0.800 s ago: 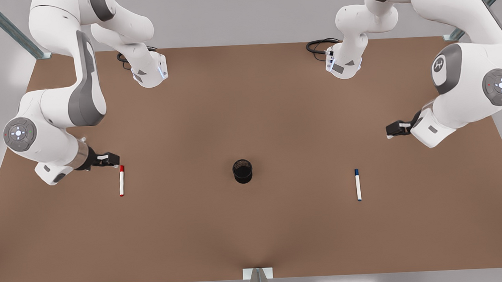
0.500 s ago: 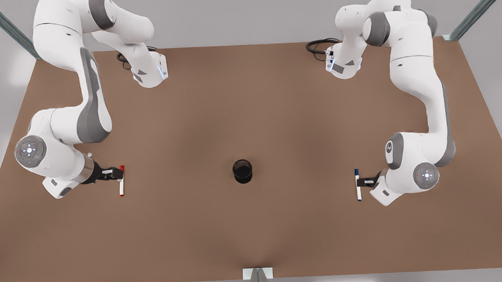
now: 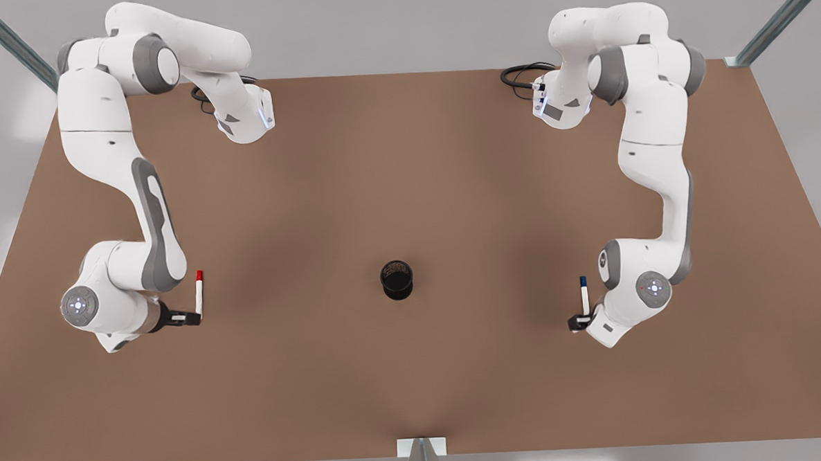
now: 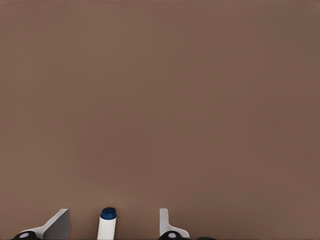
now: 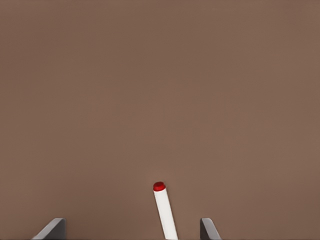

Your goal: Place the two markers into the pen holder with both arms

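The red-capped marker point(image 3: 198, 293) lies on the brown table point(image 3: 416, 369) at the front view's left. My right gripper point(image 3: 191, 318) is open at its uncapped end, and its fingers stand apart on either side of the white barrel point(image 5: 165, 212). The blue-capped marker point(image 3: 584, 296) lies at the front view's right. There my left gripper point(image 3: 579, 322) is open around its near end, the blue end tip point(image 4: 108, 214) sitting between the fingers point(image 4: 56, 225). The black pen holder point(image 3: 397, 279) stands upright midway between the two markers.
The arm bases point(image 3: 246, 116) and black cables point(image 3: 521, 77) sit along the table's far edge. A small metal bracket point(image 3: 421, 448) stands at the middle of the near edge. Bare tabletop separates each marker from the holder.
Both arms have swung toward the table's near side and lowered. Each gripper has moved along its marker to the uncapped end, the right one from the red cap and the left one from beside the middle. The markers and holder have not moved.
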Robot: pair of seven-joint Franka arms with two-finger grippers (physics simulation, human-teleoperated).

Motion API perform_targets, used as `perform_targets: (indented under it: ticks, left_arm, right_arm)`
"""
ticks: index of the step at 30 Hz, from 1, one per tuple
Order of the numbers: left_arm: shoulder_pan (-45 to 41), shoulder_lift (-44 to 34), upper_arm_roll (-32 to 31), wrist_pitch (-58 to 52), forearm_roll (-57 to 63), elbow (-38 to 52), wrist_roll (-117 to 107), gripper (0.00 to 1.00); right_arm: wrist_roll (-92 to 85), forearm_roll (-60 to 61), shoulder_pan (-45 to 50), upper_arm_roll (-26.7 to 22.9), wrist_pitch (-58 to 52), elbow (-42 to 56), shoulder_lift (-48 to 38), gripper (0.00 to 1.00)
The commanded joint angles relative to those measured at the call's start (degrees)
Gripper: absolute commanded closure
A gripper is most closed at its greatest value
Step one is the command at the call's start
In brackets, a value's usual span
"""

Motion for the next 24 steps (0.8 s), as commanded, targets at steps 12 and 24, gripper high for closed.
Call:
perform_targets:
  ticks: [12, 24]
  left_arm:
    - [0.4, 1.2, 0.0, 3.4, 0.1, -0.1, 1.5, 0.48]
    - [0.2, -0.1, 0.0, 3.0, 0.1, -2.9, 1.5, 0.73]
  right_arm:
    - [-0.3, -3.7, 0.9, -0.1, 5.4, -1.0, 5.2, 0.12]
    - [-3.5, -5.7, -1.3, 0.6, 7.2, -9.0, 2.4, 0.42]
